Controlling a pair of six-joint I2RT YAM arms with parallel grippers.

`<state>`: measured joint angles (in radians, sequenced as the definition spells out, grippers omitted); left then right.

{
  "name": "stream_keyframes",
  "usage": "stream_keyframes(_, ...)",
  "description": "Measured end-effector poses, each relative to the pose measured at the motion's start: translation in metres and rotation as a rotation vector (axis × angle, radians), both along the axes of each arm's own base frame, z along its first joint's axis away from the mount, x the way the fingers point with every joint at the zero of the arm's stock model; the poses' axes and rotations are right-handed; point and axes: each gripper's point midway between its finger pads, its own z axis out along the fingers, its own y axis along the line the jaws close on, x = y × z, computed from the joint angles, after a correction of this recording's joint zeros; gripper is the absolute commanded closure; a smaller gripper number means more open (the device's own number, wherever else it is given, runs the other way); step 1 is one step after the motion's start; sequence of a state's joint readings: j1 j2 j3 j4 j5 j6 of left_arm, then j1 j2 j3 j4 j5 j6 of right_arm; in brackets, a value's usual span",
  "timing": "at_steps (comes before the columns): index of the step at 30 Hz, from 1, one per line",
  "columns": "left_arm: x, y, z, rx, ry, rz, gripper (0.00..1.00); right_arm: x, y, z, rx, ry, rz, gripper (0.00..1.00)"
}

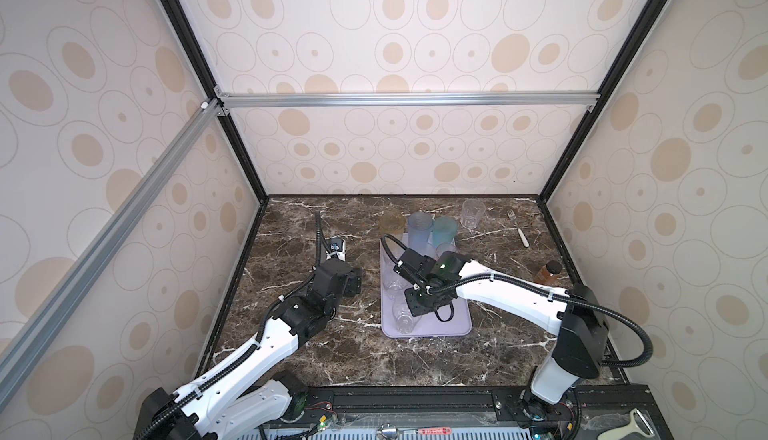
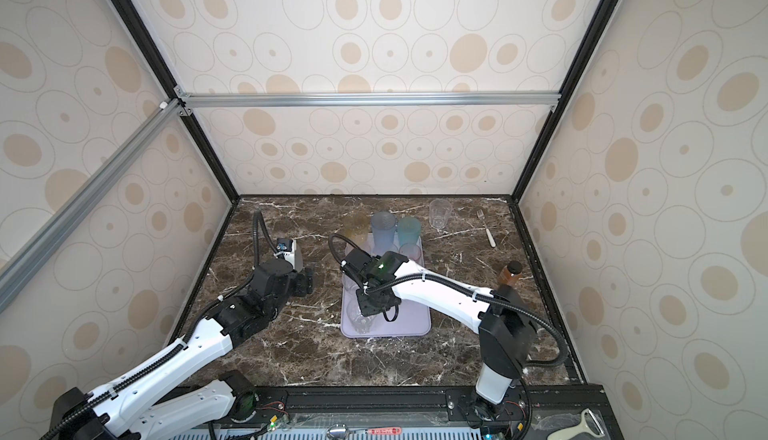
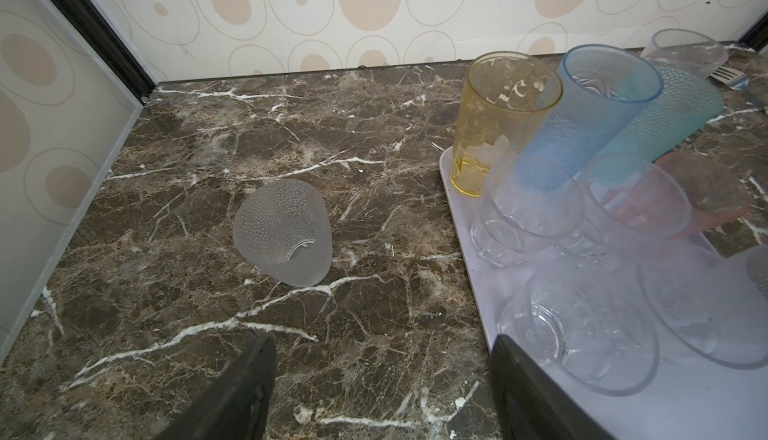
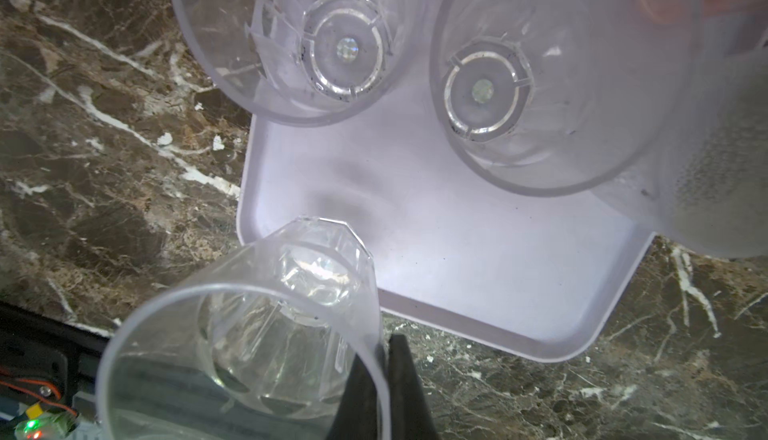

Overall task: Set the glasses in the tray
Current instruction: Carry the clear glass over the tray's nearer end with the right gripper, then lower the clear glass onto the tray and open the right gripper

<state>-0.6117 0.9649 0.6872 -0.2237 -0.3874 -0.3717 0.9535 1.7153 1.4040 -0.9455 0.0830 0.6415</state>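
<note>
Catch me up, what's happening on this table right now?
The right gripper is shut on the rim of a clear faceted tumbler, tilted over a corner of the pale lavender rectangular tray, which already holds several glasses. The left gripper is open, facing a frosted dimpled glass on the marble tabletop beside the tray.

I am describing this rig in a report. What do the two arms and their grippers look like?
The left arm and right arm have smooth white shells with black joints. A black ribbed cable runs along each, fastened by white ties. A green light glows near the right wrist. The left gripper and right gripper have flat black fingers.
</note>
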Motion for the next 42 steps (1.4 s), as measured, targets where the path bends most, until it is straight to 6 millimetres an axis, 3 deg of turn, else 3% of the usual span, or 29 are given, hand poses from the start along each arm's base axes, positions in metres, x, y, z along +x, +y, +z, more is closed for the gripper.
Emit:
stream_keyframes(8,-0.001,0.002,-0.01,0.004,0.02,-0.002,0.2,0.008,0.013,-0.028,-0.018,0.022,-0.015,1.0)
stream_keyframes(20,0.001,0.001,-0.013,-0.008,0.021,-0.008,0.2,0.015,0.021,-0.029,0.013,0.004,-0.038,0.98)
stream_keyframes(23,0.001,0.001,-0.013,-0.011,0.022,-0.009,0.2,0.015,0.022,-0.029,0.018,0.004,-0.044,0.93)
stream_keyframes(28,0.002,0.001,-0.015,-0.013,0.03,-0.012,0.21,0.013,0.025,-0.028,0.034,0.019,-0.047,0.76)
stream_keyframes(35,0.016,0.017,-0.028,-0.002,0.079,0.027,0.22,0.017,0.032,-0.01,0.111,0.028,-0.046,0.65)
stream_keyframes(38,0.032,0.035,-0.025,-0.012,0.096,0.068,0.22,0.028,0.029,0.008,0.17,0.001,-0.074,0.65)
stream_keyframes(42,0.059,0.069,-0.007,-0.077,0.08,0.141,0.24,0.047,0.021,0.034,0.243,-0.059,-0.116,0.65)
